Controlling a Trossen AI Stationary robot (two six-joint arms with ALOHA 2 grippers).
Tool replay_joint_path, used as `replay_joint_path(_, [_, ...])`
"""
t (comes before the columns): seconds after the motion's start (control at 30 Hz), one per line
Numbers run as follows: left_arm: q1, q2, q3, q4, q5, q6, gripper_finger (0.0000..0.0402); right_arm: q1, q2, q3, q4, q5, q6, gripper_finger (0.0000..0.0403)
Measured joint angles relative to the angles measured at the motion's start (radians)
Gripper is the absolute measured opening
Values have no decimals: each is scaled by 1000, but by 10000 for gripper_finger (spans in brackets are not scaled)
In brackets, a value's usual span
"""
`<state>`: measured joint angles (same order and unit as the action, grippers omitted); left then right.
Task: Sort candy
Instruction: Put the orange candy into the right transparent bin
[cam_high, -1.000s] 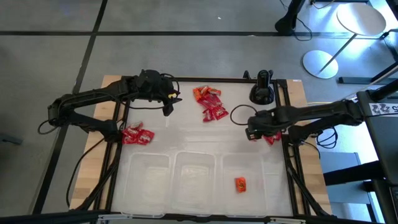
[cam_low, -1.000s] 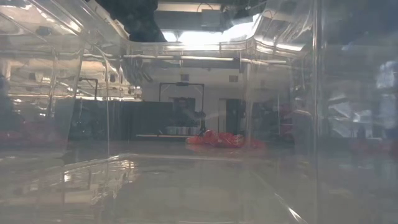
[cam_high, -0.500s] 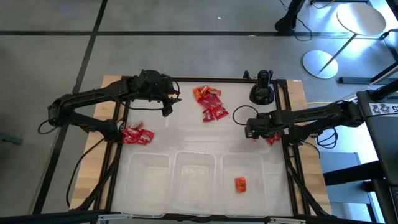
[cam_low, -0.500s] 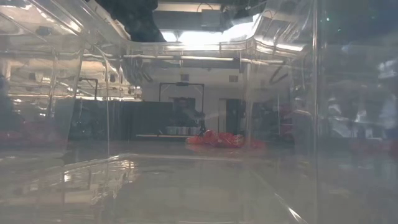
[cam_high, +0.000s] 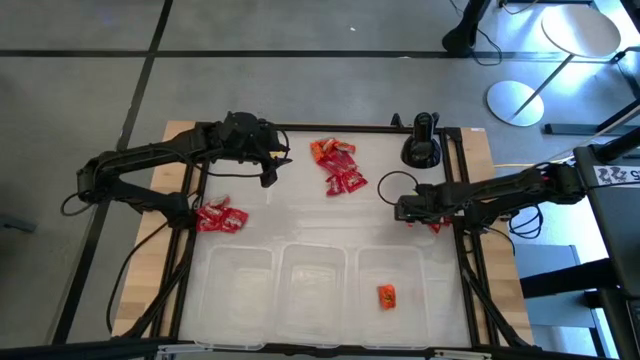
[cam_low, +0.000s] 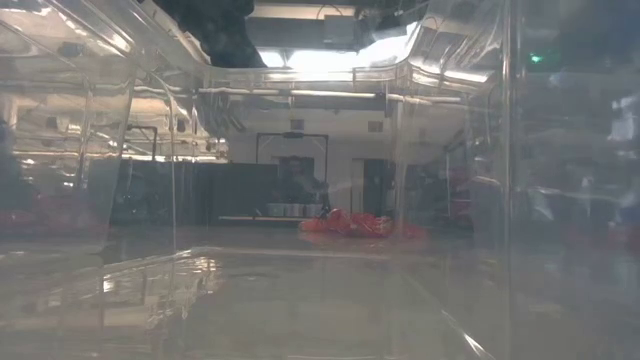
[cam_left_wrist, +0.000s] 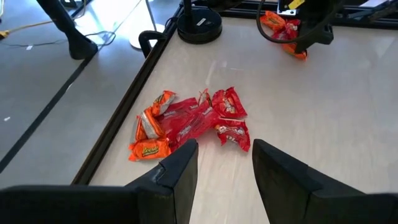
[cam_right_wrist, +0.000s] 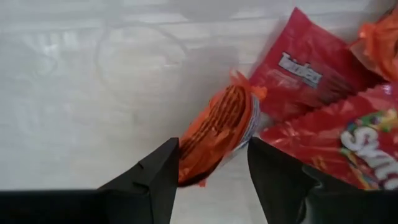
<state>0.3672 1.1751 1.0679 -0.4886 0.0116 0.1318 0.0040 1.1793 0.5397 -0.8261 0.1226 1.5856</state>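
My right gripper (cam_high: 403, 210) (cam_right_wrist: 214, 174) is low at the table's right side, open around a small orange wrapped candy (cam_right_wrist: 217, 130), beside red packets (cam_right_wrist: 323, 124) (cam_high: 434, 224). My left gripper (cam_high: 270, 172) (cam_left_wrist: 224, 162) hovers open near the far left, facing the far pile of red and orange candy (cam_high: 336, 166) (cam_left_wrist: 186, 121) (cam_low: 352, 224). A third red pile (cam_high: 220, 215) lies at the left. One orange piece (cam_high: 386, 295) lies in the right-hand clear bin. My right gripper has the orange candy between its two open fingers (cam_right_wrist: 163, 171), at the piece's near half (cam_right_wrist: 202, 152). The fingers come from above, slanting down. The piece sits tilted, its twisted far end (cam_right_wrist: 245, 87) toward the red packets.
Three clear bins stand along the near edge (cam_high: 235, 262) (cam_high: 312, 262) (cam_high: 405, 262); their walls fill the low view (cam_low: 180, 270). A black round stand (cam_high: 421, 150) (cam_left_wrist: 199, 25) sits at the far right. Bare white table lies between the piles (cam_high: 300, 215).
My right arm has shifted slightly at the right-hand pile, its gripper moving down toward the table top. The left arm and the piles have kept still.
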Motion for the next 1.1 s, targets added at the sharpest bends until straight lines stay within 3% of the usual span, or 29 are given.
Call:
replay_joint_path(0.2, [0, 0, 0, -2, 0, 4, 143, 0, 1, -53, 92, -1, -1, 174])
replay_joint_path(0.53, [0, 0, 0, -5, 0, -4, 143, 2, 3, 22, 113, 16, -96, 39])
replay_joint_path(0.7, [0, 0, 0, -4, 0, -5, 143, 2, 2, 173, 19, 16, -188, 36])
replay_joint_path(0.9, [0, 0, 0, -3, 0, -15, 143, 4, 2, 446, -177, 16, -352, 53])
replay_joint_path(1.1, [0, 0, 0, -2, 0, -15, 143, 104, 3, 660, -211, -79, -491, 54])
